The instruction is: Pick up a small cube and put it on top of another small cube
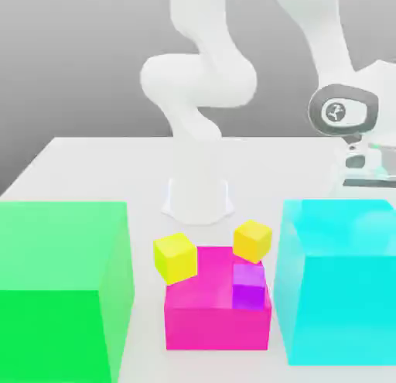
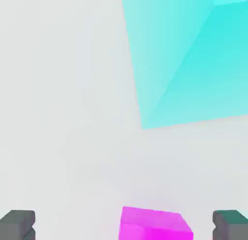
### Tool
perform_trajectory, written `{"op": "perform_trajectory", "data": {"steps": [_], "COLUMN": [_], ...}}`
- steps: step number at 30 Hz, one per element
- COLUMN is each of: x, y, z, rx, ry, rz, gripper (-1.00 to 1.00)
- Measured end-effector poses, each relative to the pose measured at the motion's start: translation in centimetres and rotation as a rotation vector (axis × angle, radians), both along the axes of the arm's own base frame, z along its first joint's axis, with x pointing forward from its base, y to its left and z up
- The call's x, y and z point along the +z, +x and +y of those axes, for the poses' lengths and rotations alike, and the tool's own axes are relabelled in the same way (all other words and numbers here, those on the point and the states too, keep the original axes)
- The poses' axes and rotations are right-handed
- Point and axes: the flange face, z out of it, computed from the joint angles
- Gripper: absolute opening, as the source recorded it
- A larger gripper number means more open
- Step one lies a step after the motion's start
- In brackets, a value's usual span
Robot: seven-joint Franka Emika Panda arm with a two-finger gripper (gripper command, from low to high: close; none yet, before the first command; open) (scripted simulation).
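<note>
Three small cubes sit near the middle in the exterior view. A yellow cube [image 1: 175, 256] is tilted at the left edge of a pink block [image 1: 209, 316]. An orange-yellow cube [image 1: 252, 241] is at that block's far right corner. A purple cube [image 1: 249, 285] rests at its front right. My hand [image 1: 357, 159] hangs at the exterior view's right, behind a big cyan cube [image 1: 340, 281], well apart from the small cubes. In the hand view my gripper [image 2: 124, 227] is open, its dark fingertips [image 2: 17, 224] far apart. A magenta block [image 2: 155, 227] shows between them far below; which one I cannot tell.
A large green cube [image 1: 62, 288] stands at the exterior view's left. The big cyan cube [image 2: 189, 59] lies below the hand. The arm's white base [image 1: 197, 196] stands behind the pink block on the pale table [image 1: 100, 169].
</note>
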Motion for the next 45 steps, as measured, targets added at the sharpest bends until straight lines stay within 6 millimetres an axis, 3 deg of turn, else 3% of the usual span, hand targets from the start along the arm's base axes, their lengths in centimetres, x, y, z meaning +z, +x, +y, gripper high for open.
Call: {"op": "perform_trajectory", "data": {"steps": [2, 5, 11, 17, 18, 24, 38, 45], "x": [-0.7, -2.0, -4.2, -7.9, -8.4, -8.7, -2.3, 1.2], "y": [-0.4, -2.5, -2.7, -2.9, -3.0, -3.0, -2.9, 1.7], "z": [-0.3, -0.3, 0.2, -0.2, -0.4, -0.4, -0.3, 1.3], "rx": [-0.039, -0.057, -0.063, -0.061, -0.06, -0.059, -0.059, -0.089], "ry": [0.004, 0.001, 0.015, 0.001, -0.003, -0.002, 0.002, 0.029], "rz": [0.029, 0.073, 0.082, 0.082, 0.082, 0.082, 0.08, 0.025], "gripper": [0.0, 0.0, 0.0, 0.0, -1.0, -1.0, -1.0, -1.0]}}
